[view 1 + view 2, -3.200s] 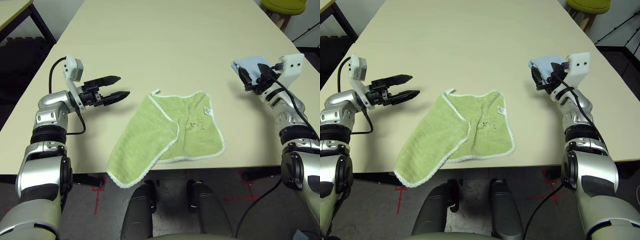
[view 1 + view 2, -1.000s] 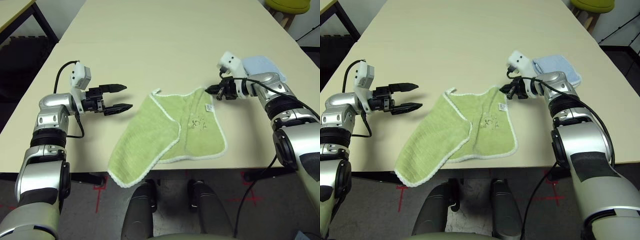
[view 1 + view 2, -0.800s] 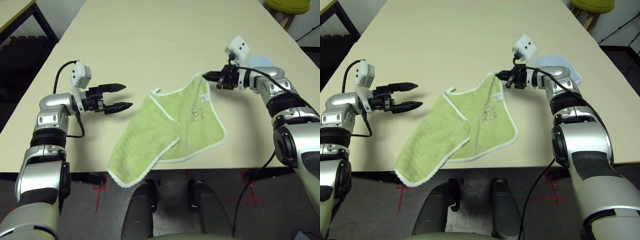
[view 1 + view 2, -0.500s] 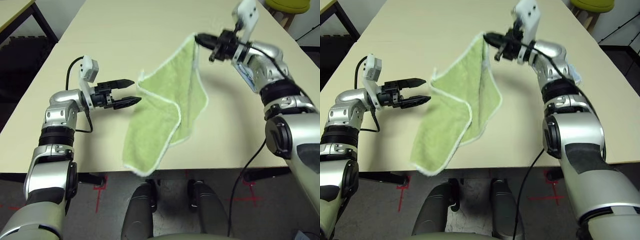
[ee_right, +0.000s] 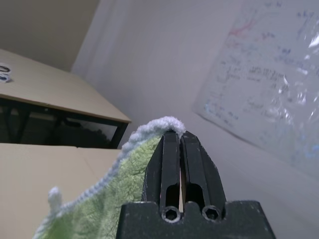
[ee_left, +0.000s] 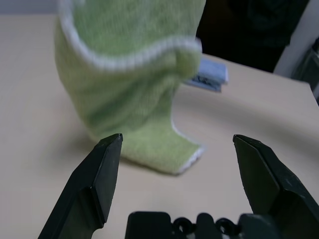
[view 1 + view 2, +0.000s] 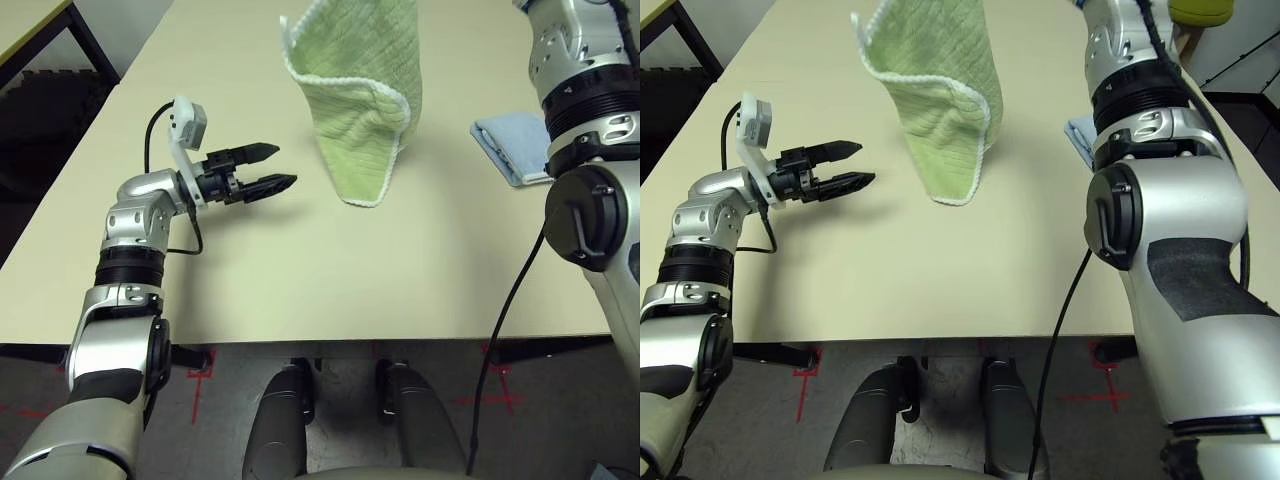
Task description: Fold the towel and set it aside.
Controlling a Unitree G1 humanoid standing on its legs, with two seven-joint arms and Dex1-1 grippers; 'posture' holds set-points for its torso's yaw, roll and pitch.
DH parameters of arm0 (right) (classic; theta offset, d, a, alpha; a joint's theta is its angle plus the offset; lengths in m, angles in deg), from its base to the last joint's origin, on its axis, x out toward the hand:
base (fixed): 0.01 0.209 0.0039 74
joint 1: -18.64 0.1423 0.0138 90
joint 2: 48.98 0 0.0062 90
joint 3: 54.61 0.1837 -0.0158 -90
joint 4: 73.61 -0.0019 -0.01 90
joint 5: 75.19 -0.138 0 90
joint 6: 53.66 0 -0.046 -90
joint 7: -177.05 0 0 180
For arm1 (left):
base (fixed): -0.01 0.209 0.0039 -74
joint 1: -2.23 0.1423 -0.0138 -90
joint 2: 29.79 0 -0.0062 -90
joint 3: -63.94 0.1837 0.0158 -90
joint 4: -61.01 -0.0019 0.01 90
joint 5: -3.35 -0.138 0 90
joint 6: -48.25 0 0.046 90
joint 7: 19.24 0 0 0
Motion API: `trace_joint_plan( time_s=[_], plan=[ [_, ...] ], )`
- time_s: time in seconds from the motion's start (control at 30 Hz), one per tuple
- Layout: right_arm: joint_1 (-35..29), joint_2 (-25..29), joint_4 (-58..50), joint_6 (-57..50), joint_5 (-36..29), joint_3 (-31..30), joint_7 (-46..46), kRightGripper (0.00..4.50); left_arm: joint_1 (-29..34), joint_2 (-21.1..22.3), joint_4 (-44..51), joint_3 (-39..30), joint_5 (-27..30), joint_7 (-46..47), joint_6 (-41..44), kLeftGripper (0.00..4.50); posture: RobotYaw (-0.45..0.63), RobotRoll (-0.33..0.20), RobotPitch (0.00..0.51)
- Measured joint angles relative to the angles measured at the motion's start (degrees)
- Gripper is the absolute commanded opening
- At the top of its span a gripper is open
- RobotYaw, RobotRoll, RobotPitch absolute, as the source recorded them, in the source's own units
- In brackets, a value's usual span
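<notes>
towel [image 7: 360, 90] hangs from tight right pincer [image 5: 179, 137]; wide left pincer [image 7: 275, 168] at 9 o'clock should grab its low corner gently.

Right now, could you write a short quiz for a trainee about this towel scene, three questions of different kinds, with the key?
1. True or false: the towel lies flat on the table.
2. Which pincer pinches the towel's edge? A) left B) right C) both
3. Fill in: the left pincer is ____ and holds nothing.

Key:
1. False; it hangs lifted, and whether its lowest corner touches the table cannot be told.
2. B; the right pincer is shut on the white edging.
3. Open.
</notes>
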Motion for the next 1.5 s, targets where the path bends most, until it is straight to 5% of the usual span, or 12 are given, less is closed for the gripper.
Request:
trace_joint_plan(
  time_s=[0.27,0.77,1.27,1.5],
  plan=[
    [8.08,2.93,1.62,2.49,0.38,0.47,6.34,0.07,0.76,0.0,3.91,0.07,0.95,1.07,2.79,4.5,0.01,0.0,0.182],
    [-4.21,-3.31,0.24,-2.41,0.27,-0.61,1.19,0.07,2.48,8.94,7.51,5.15,-2.85,-0.58,5.64,4.5,0.05,0.0,0.194],
    [-4.99,-3.7,-2.73,-4.2,0.22,-1.58,0.56,0.07,-5.53,-10.95,20.96,3.42,0.86,28.53,24.8,4.5,0.05,0.0,0.193],
    [-4.99,-3.69,-2.85,-4.41,0.11,-1.56,0.67,0.07,-9.36,-14.71,18.69,1.14,2.0,38.75,28.13,4.5,0.05,0.0,0.194]
  ],
)
